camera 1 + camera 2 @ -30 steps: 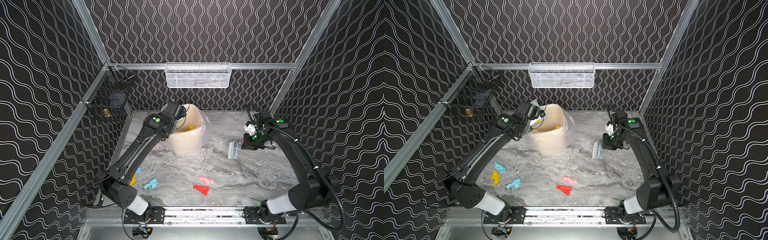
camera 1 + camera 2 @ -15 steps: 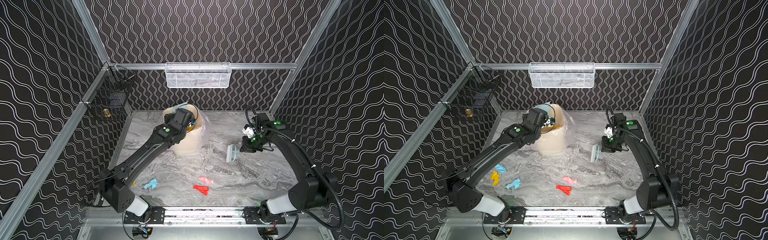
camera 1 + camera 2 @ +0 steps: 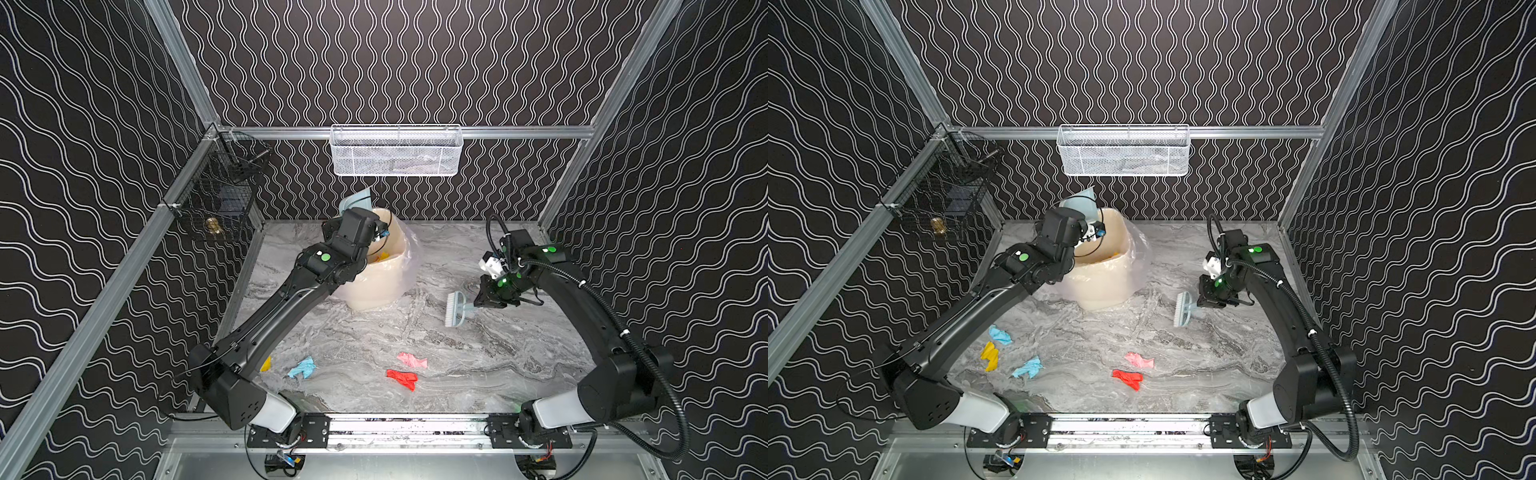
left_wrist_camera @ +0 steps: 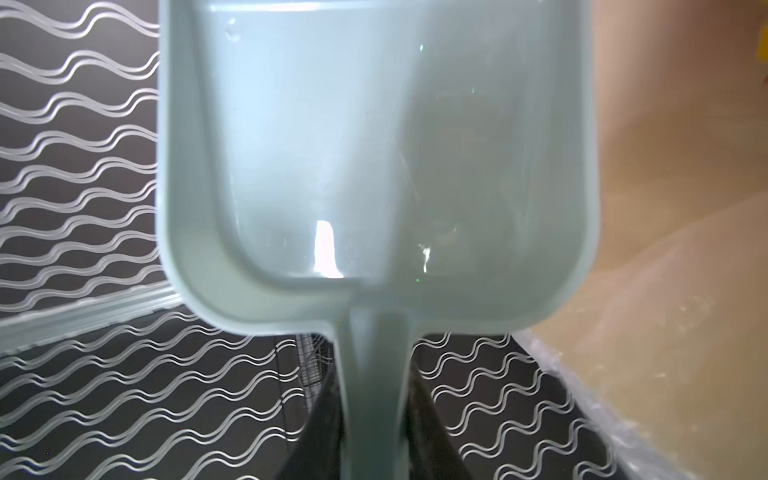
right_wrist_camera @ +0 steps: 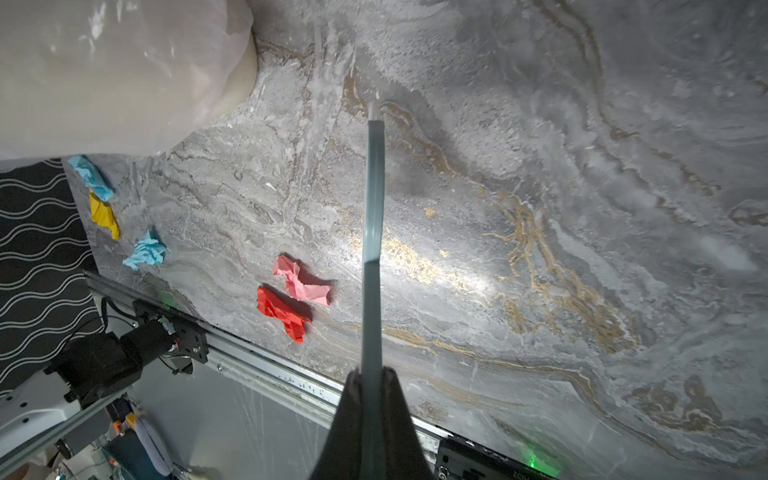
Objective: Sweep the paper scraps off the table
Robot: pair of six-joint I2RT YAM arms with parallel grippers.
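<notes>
A: Left gripper (image 4: 374, 449), state?

B: Jaws drawn in narrow and clamped on the handle of the pale blue plastic dustpan (image 4: 374, 145). In both top views the pan is raised and tilted above the back rim of the beige plastic bin (image 3: 382, 286). The bin is lined with a clear bag and stands by the table's back edge, left of the middle.

A: Right gripper (image 5: 371, 399)?

B: Pinched tight on the thin handle of the pale blue hand brush (image 3: 455, 309). The brush head hangs over the right half of the grey-and-white marble-patterned table (image 3: 478, 365), between the bin and the right edge. Whether the bristles touch the surface: cannot tell.

A: Paper scraps (image 3: 1128, 379), location?

B: Five wrinkly wads on the table, all well apart from brush and dustpan.
- The red scrap (image 3: 402, 378) and pink scrap (image 3: 1139, 360) lie just beside each other near the front edge, about mid-width.
- The yellow scrap (image 3: 989, 356) lies toward the front left corner, with one light blue scrap (image 3: 999, 334) just beside it on the back side.
- The second light blue scrap (image 3: 1027, 368) lies near them, closer to the middle.
- In a top view the left arm hides most of the yellow one.
</notes>
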